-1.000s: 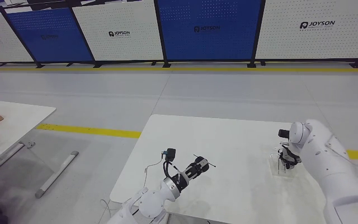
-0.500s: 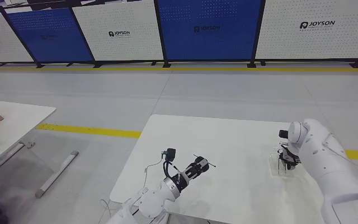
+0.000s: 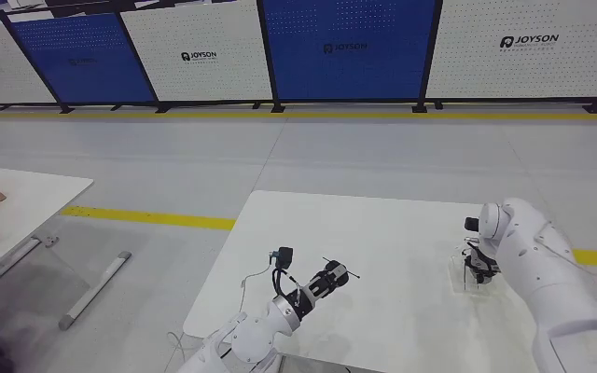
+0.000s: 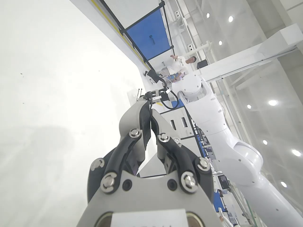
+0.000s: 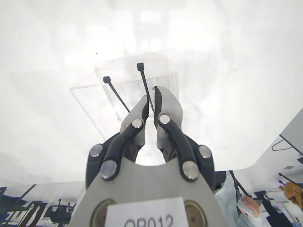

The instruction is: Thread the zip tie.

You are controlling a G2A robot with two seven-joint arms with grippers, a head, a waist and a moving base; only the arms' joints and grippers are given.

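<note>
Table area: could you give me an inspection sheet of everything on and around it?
Surface: white table.
Job's things: clear stand holding two upright zip ties, the free tie and the wanted tie; a third tie at the left arm.
Clutter: nothing seen.
Grippers: left gripper shut on the third tie; right gripper closing around the wanted tie.
Cables: black cable at the right wrist.
Surroundings: blue and white panels, yellow floor line, second table.

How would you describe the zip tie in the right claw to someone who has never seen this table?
On the white table's right side stands a clear holder with two black zip ties. The wanted zip tie is the one whose strap is between the right claw's open fingers; the other zip tie stands free.
</note>
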